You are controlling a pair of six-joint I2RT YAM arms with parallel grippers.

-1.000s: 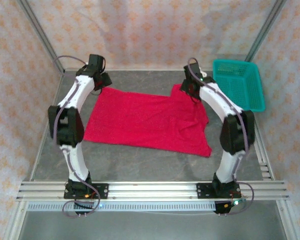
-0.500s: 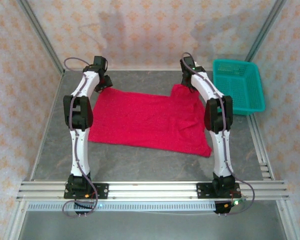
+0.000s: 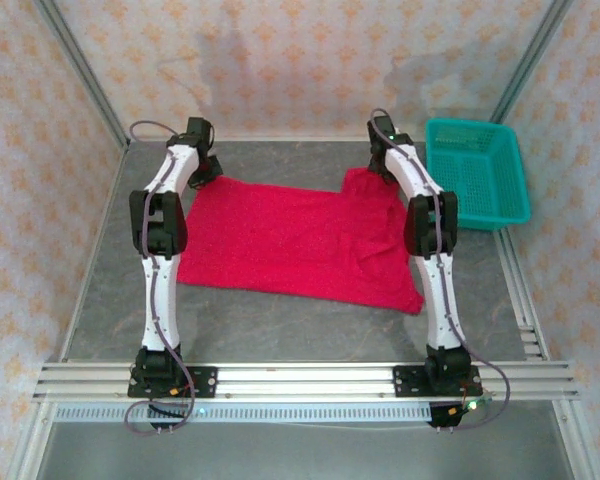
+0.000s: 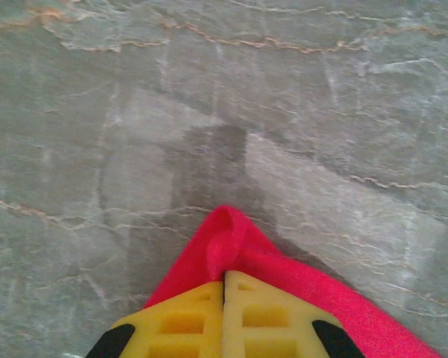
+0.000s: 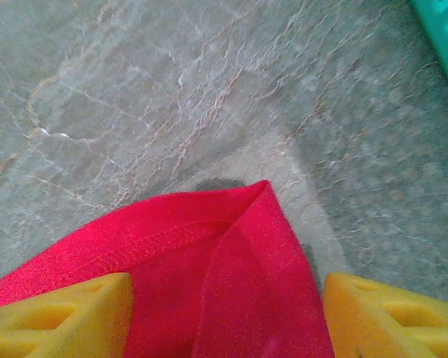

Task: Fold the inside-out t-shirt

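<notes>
We see one red t-shirt (image 3: 290, 245) lying flat, its long axis running from our left gripper (image 4: 224, 280), fingers clamped on one corner, to our right gripper (image 5: 228, 291), fingers spread astride another corner.

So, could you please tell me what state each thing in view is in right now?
t-shirt: lying mostly flat, wrinkled toward the right.
left gripper: shut on the t-shirt's far left corner.
right gripper: open, straddling the t-shirt's far right corner, not gripping it.
basket: upright at the far right, nothing visible inside.
</notes>
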